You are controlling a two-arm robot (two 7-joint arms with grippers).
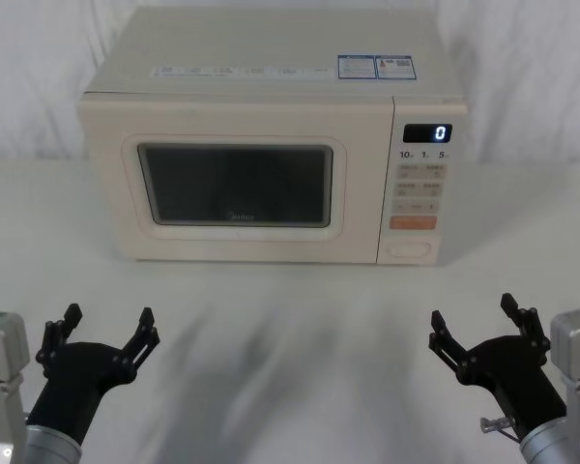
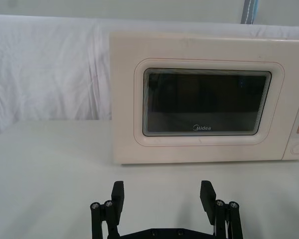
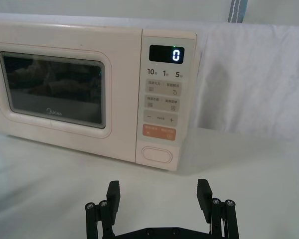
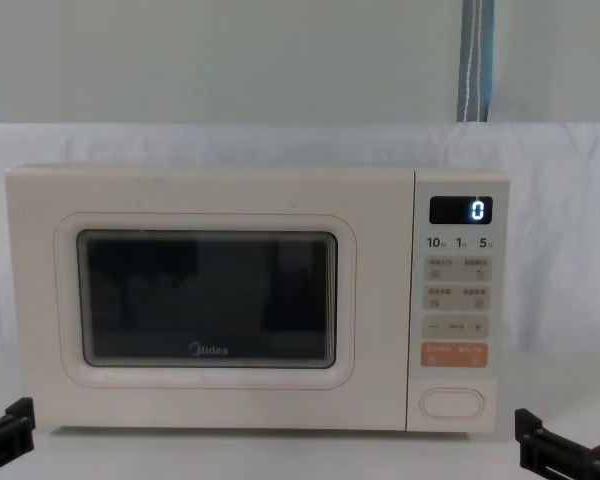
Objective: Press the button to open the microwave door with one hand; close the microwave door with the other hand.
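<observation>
One wide cream oval, the button point(image 1: 411, 249), sits at the bottom of the narrow control panel point(image 1: 421, 184) on the microwave's right side, directly under the orange key point(image 1: 413, 222) and below the display point(image 1: 427, 133), which reads 0. To its left the microwave door point(image 1: 237, 186) lies flush and closed against the cream body, its dark window framed by a raised rim with the Midea logo along the lower edge. The microwave stands on a white table point(image 1: 290, 338) in front of a white cloth backdrop point(image 1: 522, 77). Both grippers hover low over the near part of the table, well apart from the appliance and touching nothing. The right gripper point(image 1: 474, 317) is spread wide and empty, roughly in line with the control panel; in the right wrist view the button point(image 3: 157, 154) shows beyond and between its fingers point(image 3: 204, 194). The left gripper point(image 1: 106, 324) is likewise spread and empty, in front of the door's left part; in the left wrist view its fingers point(image 2: 118, 197) point toward the door point(image 2: 204, 99).
</observation>
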